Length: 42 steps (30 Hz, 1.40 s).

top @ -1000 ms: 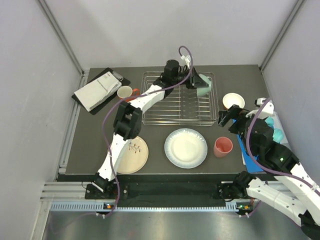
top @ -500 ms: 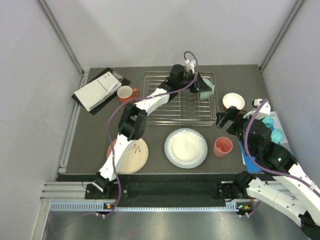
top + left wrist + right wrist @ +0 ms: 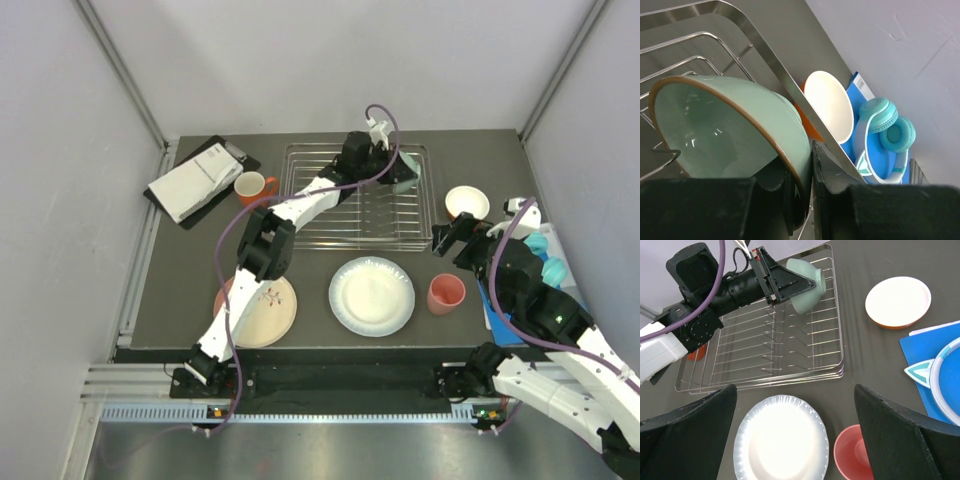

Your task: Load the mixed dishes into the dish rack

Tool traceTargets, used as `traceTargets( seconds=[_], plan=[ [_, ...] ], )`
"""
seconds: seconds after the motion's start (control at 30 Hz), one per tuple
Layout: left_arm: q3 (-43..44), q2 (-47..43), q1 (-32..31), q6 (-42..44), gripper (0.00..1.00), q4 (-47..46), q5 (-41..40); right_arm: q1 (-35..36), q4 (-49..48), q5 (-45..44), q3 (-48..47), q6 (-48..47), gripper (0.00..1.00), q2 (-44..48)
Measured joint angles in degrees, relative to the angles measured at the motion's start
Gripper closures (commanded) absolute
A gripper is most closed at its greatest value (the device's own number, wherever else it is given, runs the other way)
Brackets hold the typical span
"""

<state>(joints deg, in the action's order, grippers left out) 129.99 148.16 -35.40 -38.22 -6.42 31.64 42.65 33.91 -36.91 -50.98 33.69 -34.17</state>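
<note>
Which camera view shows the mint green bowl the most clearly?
The left wrist view: the mint green bowl is large in it, its rim pinched by the left gripper at the corner of the dish rack. The right wrist view shows its outside, smaller. The top external view shows only a sliver beside the arm.

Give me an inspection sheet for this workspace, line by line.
Surface: dark table, no spills seen.
Job's things: green bowl held tilted at the rack's far right corner; mug, cup, small orange bowl, white plate and leaf plate on the table.
Clutter: booklet, headphones on a blue sheet.
Grippers: left gripper shut on the green bowl's rim; right gripper open, empty.
Cables: purple cable loops behind the left gripper.
Surroundings: grey walls; nothing else seen.
</note>
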Motion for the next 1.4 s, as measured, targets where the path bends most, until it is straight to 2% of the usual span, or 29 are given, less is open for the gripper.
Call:
traceTargets(
  seconds=[0.07, 0.17, 0.2, 0.3, 0.33, 0.43, 0.67, 0.83, 0.97, 1.1, 1.2, 1.27, 1.4],
  plan=[
    [0.0, 0.0, -0.3, 0.9, 0.79, 0.5, -0.9, 0.0, 0.0, 0.0, 0.0, 0.0, 0.00, 0.0],
    [-0.3, 0.0, -0.8, 2.5, 0.53, 0.8, -2.0, 0.0, 0.0, 0.1, 0.0, 0.1, 0.00, 0.0],
    [-0.4, 0.0, -1.0, 3.0, 0.37, 0.8, -2.5, 0.0, 0.1, 0.1, 0.0, 0.3, 0.00, 0.0],
    [-0.9, 0.0, -1.2, 4.2, 0.29, 0.2, -3.0, 0.0, 0.3, 0.1, 0.0, 0.7, 0.00, 0.0],
    [-1.2, 0.0, -1.3, 4.3, 0.22, 0.1, -3.2, 0.0, 0.4, 0.1, 0.0, 0.9, 0.00, 0.1],
    [-1.8, 0.0, -1.4, 5.0, 0.20, -0.1, -3.4, 0.0, 1.0, -0.2, 0.0, 1.3, 0.00, 0.5],
    [-3.3, -1.9, -1.4, 5.4, 0.01, 1.5, -2.7, 0.0, 4.2, -5.2, -0.9, 2.7, 0.00, -1.4],
    [-5.4, -7.4, -0.8, 5.4, 0.01, 4.9, -1.2, -0.2, 6.7, -11.5, -2.4, 6.5, 0.00, -6.2],
    [-8.3, -15.3, 0.3, 5.6, 0.01, 7.9, 0.2, -2.8, 7.4, -13.5, -2.4, 8.4, 0.00, -9.1],
    [-10.2, -23.8, 2.4, 8.7, 0.01, 12.5, 0.0, -14.6, 6.1, -7.4, -2.3, 8.5, 0.00, -12.9],
    [-13.0, -31.1, 5.2, 12.4, 0.01, 16.8, -0.8, -33.8, 2.9, 2.8, -1.4, 8.0, 0.00, -17.9],
    [-14.5, -35.0, 7.8, 14.6, 0.01, 19.8, -1.1, -40.7, 1.6, 7.5, -1.0, 7.6, 0.00, -22.3],
    [-19.0, -42.8, 14.9, 19.1, 0.01, 25.7, -1.6, -44.5, -0.6, 15.0, -1.9, 6.9, 0.00, -32.5]
  ],
)
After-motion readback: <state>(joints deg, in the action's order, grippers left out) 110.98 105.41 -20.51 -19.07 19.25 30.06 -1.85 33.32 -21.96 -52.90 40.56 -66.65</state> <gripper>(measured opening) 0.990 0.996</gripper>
